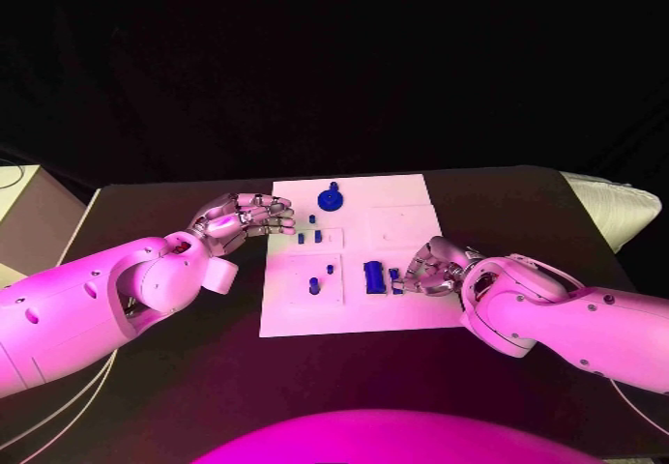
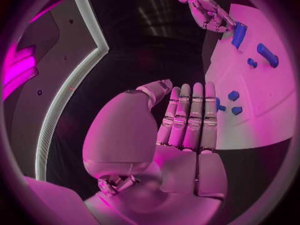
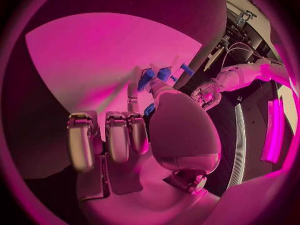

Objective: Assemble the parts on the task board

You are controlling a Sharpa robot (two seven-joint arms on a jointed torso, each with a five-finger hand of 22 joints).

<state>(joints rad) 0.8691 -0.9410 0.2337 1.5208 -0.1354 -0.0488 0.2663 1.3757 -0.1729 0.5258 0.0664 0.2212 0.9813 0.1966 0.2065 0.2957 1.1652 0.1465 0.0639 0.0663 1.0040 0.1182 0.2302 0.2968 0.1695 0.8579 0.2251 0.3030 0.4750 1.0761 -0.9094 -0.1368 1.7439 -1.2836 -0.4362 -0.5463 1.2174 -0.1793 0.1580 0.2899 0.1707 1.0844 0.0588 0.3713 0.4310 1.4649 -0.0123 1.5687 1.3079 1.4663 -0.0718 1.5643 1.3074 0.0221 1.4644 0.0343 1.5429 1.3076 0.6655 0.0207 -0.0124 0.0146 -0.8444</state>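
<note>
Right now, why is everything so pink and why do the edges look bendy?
Head view: magenta light tints the task board and both arms; straight edges. Left wrist view: fisheye lens curves the board's edge, dark ring around. Right wrist view: same curving, right hand looms large up close.

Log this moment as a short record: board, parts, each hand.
board: white task board at the table's middle
parts: round blue part near the far edge; long blue part near the right hand; small blue pieces by the left hand
left hand: at the board's left edge, fingers straight and together, holding nothing
right hand: at the board's right edge, fingers curled beside the long part; grip unclear
</note>
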